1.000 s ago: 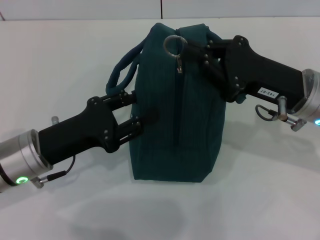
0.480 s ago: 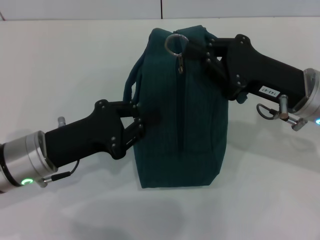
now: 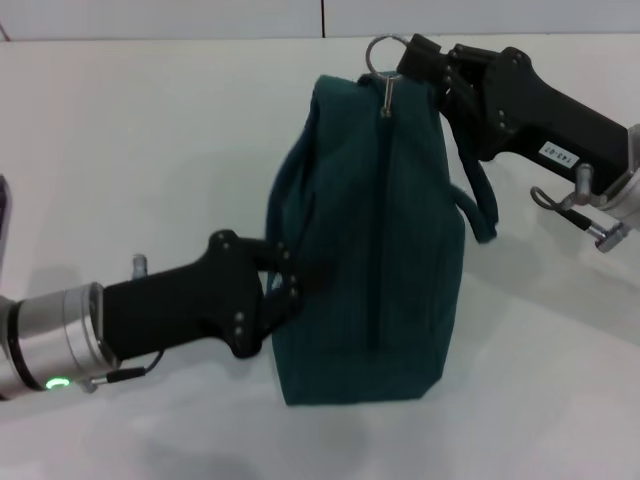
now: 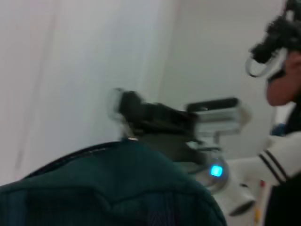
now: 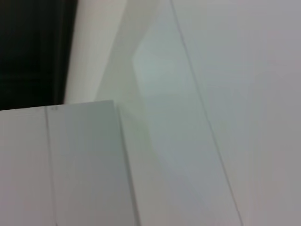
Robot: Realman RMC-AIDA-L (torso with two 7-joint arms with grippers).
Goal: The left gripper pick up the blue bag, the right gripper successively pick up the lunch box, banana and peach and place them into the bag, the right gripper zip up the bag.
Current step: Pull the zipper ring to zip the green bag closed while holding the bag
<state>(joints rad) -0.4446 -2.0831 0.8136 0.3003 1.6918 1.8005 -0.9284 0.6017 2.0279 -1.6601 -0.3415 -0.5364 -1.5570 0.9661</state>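
The blue bag stood zipped (contents hidden); the left gripper was closing on its side, the right gripper pinched its ring pull.

You see the blue bag in a dark teal-green, plain save for fine vertical ribbing in the fabric; its ring zip pull is silver; the left gripper is matte black on a silver wrist with a small green light; the right gripper is the same black, carrying a small white label with dark print, its wrist silver too; the table beneath them is plain white; the left wrist view shows a blue light beyond the teal fabric.
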